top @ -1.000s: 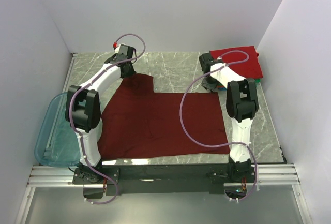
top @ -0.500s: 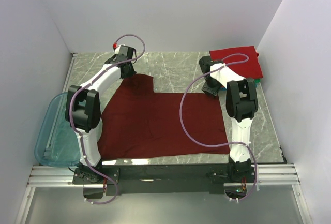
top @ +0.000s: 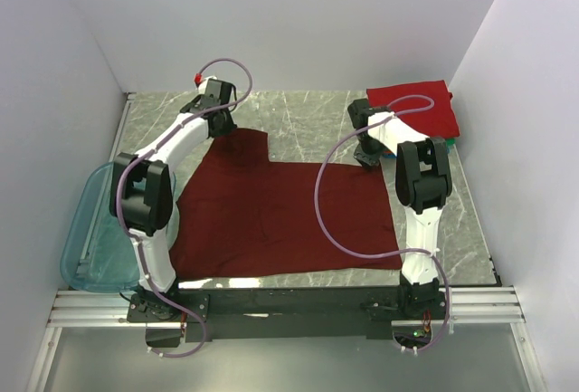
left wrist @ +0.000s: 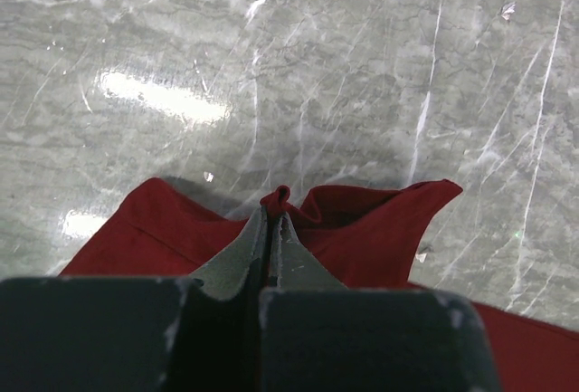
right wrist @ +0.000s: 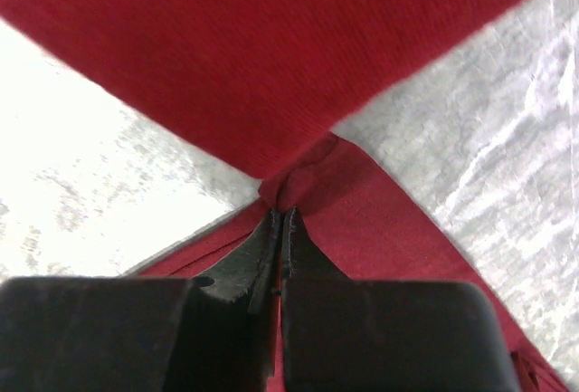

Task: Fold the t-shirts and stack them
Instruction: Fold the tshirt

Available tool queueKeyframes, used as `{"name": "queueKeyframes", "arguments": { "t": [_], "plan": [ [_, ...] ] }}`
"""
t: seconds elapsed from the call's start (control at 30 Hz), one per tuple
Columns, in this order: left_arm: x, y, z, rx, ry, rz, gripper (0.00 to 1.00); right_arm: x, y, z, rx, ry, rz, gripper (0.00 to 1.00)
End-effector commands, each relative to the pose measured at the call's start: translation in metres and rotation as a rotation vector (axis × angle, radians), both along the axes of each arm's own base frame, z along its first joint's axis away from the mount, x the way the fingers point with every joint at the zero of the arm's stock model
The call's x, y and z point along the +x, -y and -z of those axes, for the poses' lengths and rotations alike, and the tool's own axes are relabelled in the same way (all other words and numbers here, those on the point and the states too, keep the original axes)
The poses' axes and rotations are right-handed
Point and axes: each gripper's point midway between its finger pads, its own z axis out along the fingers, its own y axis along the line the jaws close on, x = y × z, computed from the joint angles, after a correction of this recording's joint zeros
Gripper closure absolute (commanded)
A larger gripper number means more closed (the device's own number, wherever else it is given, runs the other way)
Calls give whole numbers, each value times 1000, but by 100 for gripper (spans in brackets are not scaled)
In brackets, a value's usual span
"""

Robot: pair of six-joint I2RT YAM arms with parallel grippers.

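Top external shows teal bin [top: 90, 229] beside maroon shirt [top: 280, 215], red shirt [top: 434, 111] far right.

Robot lab test cell
White panels [top: 298, 21] are boxing in a marble-patterned tabletop [top: 308, 125]; an aluminium rail [top: 90, 309] is carrying two robot arms [top: 181, 143].

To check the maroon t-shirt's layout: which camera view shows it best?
The top external view: the maroon t-shirt lies spread on the table, most of its outline visible. The left wrist view shows only a bit pinched in the left hand; the right wrist view, a bit in the right hand.
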Motion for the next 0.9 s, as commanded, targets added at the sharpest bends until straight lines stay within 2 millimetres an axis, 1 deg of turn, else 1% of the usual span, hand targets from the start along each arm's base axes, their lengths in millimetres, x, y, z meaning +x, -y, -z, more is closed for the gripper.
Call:
{"name": "queueKeyframes", "arguments": {
  "t": [0.0, 0.03, 0.07, 0.1, 0.13, 0.17, 0.2, 0.23, 0.27, 0.3, 0.33, 0.37, 0.4, 0.43, 0.47, 0.5, 0.53, 0.57, 0.6, 0.63, 0.67, 0.7, 0.73, 0.77, 0.8, 0.87],
  "plan": [
    [-3, 4, -32, -34, 77, 3, 100, 12, 2, -12, -4, 70, -4, 100],
    [-5, 2, -35, -35, 84, 0, 100, 16, 0, -13, 3, 92, -10, 100],
    [-6, 2, -37, -36, 86, 2, 100, 13, 0, -12, 8, 93, -18, 100],
    [-9, 1, -34, -34, 78, 3, 100, 14, -2, -19, 16, 118, -22, 100],
    [-12, 0, -38, -38, 84, 1, 100, 17, -2, -22, 21, 146, -23, 100],
    [-15, 0, -38, -40, 83, -1, 100, 10, -3, -18, 32, 135, -37, 100],
    [-21, -2, -31, -39, 69, -2, 100, 11, -5, -26, 42, 163, -46, 100],
    [-25, -2, -38, -49, 84, -3, 100, 14, -7, -29, 52, 191, -56, 100],
    [-27, -1, -39, -60, 95, 1, 100, 6, -7, -23, 52, 176, -74, 100],
    [-35, -1, -31, -62, 77, 10, 100, 6, -11, -31, 73, 204, -88, 100],
    [-39, 0, -37, -76, 94, 10, 100, 9, -15, -34, 88, 231, -109, 100],
    [-43, 1, -37, -78, 97, 12, 100, 4, -17, -31, 93, 222, -137, 100],
    [-52, 0, -29, -70, 78, 12, 100, 2, -18, -38, 102, 241, -144, 100],
    [-57, 0, -35, -76, 93, 6, 100, 1, -19, -39, 107, 248, -150, 100],
    [-63, -1, -33, -73, 90, 1, 100, -3, -19, -38, 108, 245, -158, 100],
    [-72, -1, -24, -65, 74, -1, 100, -5, -21, -45, 113, 263, -165, 100],
    [-77, -1, -30, -71, 88, -3, 100, -6, -21, -47, 117, 274, -168, 100],
    [-83, -2, -28, -68, 84, -9, 100, -13, -21, -44, 115, 263, -176, 100],
    [-93, -2, -19, -65, 63, -16, 100, -14, -21, -52, 118, 287, -180, 100],
    [-98, -4, -24, -66, 77, -27, 100, -19, -20, -49, 118, 279, -182, 100],
    [-103, -4, -24, -73, 78, -31, 100, -21, -21, -50, 117, 282, -190, 100],
    [-113, -3, -23, -80, 78, -27, 100, -23, -20, -54, 117, 290, -192, 100],
    [-118, -3, -24, -79, 85, -35, 100, -27, -20, -52, 115, 281, -197, 100],
    [-126, -4, -17, -75, 71, -34, 100, -29, -19, -55, 115, 288, -200, 100],
    [-132, 0, -22, -89, 84, -31, 100, -31, -19, -55, 115, 290, -205, 100],
    [-142, -2, -21, -83, 83, -46, 100, -37, -18, -52, 112, 282, -210, 100]
  ]
}}
